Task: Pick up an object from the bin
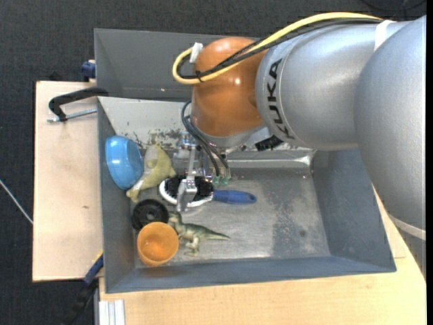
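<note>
— What do we see in the grey bin?
— Left side: blue bowl, orange cup, and between them a black-and-white round thing. Our pincer hangs over it; released or clenched, we cannot tell.

Everything lies in the left part of the bin. A bowl leans at the left wall, with a lumpy toy just right of it. The gripper is over a round dish beside that toy; a handle pokes out on the dish's right. Nearer the front sit a ring, then a cup, with a toy dinosaur right of the cup.
</note>
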Robot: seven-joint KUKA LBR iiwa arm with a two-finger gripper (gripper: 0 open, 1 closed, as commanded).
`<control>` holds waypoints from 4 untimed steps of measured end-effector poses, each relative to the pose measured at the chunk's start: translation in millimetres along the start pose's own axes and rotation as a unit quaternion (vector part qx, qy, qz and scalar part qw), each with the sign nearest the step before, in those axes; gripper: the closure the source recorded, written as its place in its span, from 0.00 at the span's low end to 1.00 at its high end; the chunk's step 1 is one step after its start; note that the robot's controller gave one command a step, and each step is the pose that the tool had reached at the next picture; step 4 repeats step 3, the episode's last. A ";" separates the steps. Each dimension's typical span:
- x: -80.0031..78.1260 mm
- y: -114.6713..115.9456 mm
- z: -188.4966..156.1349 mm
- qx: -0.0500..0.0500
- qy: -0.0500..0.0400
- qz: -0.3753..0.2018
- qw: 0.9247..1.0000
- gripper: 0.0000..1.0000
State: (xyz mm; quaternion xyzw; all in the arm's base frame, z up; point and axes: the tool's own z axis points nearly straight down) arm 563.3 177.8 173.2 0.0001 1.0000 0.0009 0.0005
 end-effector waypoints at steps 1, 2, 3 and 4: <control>16.7 -51.2 83.8 -0.004 -0.011 0.098 0.995 0.00; 22.0 -53.5 90.6 -0.001 -0.003 0.099 0.995 1.00; 38.4 -47.4 -48.4 -0.002 -0.005 0.079 0.997 1.00; 38.4 -47.4 -48.4 -0.002 -0.005 0.079 0.997 1.00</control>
